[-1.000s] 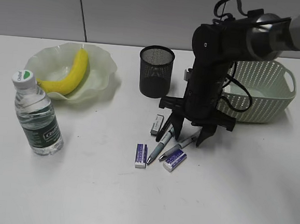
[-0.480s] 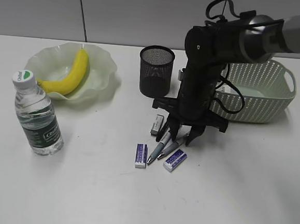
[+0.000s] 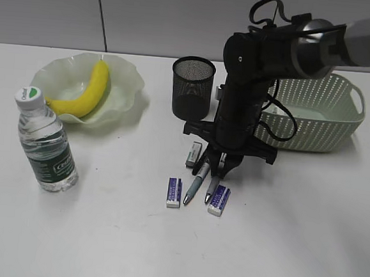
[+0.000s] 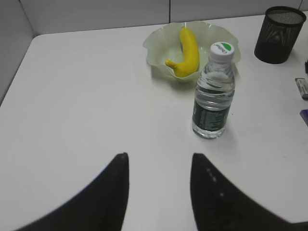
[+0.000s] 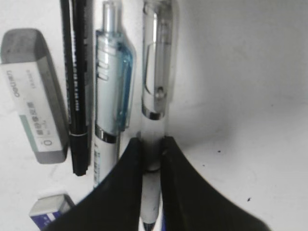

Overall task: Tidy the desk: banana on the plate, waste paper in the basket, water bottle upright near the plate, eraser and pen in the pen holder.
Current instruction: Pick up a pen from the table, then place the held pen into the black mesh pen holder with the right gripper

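My right gripper [image 3: 220, 168] [image 5: 151, 147] is down on the desk [image 3: 280, 236] and shut on a clear pen [image 5: 156, 96] [image 3: 214, 187]. A blue-clip pen [image 5: 109, 96] [image 3: 196, 180] and a black pen [image 5: 79, 86] lie beside it. A grey eraser [image 5: 34, 94] [image 3: 193, 153] lies left; two blue-sleeved erasers [image 3: 174, 192] [image 3: 219, 200] lie near. The black mesh pen holder [image 3: 192, 86] stands behind. The banana [image 3: 87, 91] lies on the wavy green plate [image 3: 129, 76]. The water bottle [image 3: 44, 140] stands upright near it. My left gripper [image 4: 159, 159] is open and empty, above the bare desk. No waste paper shows.
The green perforated basket [image 3: 330, 124] stands at the back right, behind my right arm; white shows on its floor. The grey wall runs along the desk's far edge.
My right gripper moved left onto the pens and closed its fingers on the clear pen. That pen and the eraser beside it shifted a little. The left arm has not visibly moved.
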You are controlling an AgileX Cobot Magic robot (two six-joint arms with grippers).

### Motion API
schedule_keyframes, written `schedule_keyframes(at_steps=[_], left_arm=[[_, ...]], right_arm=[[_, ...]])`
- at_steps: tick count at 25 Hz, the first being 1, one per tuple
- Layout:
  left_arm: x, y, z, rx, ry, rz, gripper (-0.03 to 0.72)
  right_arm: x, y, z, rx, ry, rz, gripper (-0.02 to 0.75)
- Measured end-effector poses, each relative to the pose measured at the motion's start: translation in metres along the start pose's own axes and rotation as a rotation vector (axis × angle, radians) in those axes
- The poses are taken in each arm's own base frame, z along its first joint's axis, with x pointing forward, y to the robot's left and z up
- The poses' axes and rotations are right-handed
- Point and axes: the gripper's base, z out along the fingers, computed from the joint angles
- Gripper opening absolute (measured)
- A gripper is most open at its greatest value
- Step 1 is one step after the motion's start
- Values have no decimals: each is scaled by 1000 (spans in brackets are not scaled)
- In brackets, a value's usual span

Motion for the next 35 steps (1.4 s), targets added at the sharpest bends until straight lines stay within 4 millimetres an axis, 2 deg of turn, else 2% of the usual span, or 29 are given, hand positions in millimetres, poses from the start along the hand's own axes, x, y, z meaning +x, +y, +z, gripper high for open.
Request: schedule_keyframes(at_steps=[5, 8, 12, 17, 20, 23, 25, 28, 35], left_arm=[[0, 0, 0, 0, 0, 0, 311], [0, 0, 0, 0, 0, 0, 311], [0, 0, 0, 0, 0, 0, 310], [0, 0, 0, 0, 0, 0, 308], [0, 0, 0, 0, 0, 0, 308], [0, 0, 0, 0, 0, 0, 307], [0, 0, 0, 0, 0, 0, 307], [0, 0, 0, 0, 0, 0, 307], [0, 0, 0, 0, 0, 0, 307]], right_arm=[[-1, 0, 0, 3, -5, -4, 88], [-3, -1, -9, 16, -47, -39, 88], [-5, 0, -41, -28, -130, -82, 88], [2, 16, -93, -177, -311, -232, 88], [4, 28, -121, -253, -504, -370, 88], [-3, 38, -139, -307, -721, -516, 87], [-10, 44, -144, -313, -850, -634, 87], [-20, 49, -138, -307, -956, -766, 87], [-51, 45, -101, -358, -997, -822, 85]])
